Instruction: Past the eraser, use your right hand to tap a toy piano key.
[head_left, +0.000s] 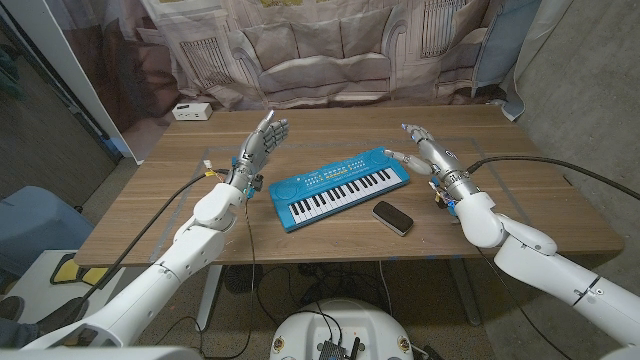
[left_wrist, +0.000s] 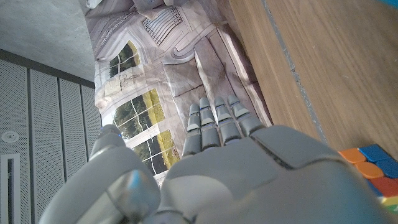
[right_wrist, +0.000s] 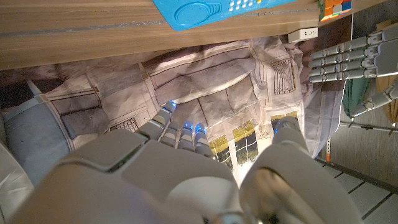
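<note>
A blue toy piano (head_left: 340, 187) lies slanted at the table's middle, and its speaker end (right_wrist: 199, 11) also shows in the right wrist view. A dark eraser (head_left: 392, 217) lies just in front of the piano's right part. My right hand (head_left: 425, 148) hovers off the piano's right end, beyond the eraser, with its fingers apart and nothing in it. It touches no key. My left hand (head_left: 262, 140) is raised left of the piano, fingers spread and empty; it is seen again as my left hand (right_wrist: 348, 56) in the right wrist view.
A white box (head_left: 190, 111) sits at the table's far left corner. A small colourful cube (left_wrist: 370, 168) lies on the wood near my left wrist. A printed curtain (head_left: 330, 50) hangs behind the table. Bare wood (head_left: 540, 200) stretches to the right of the eraser.
</note>
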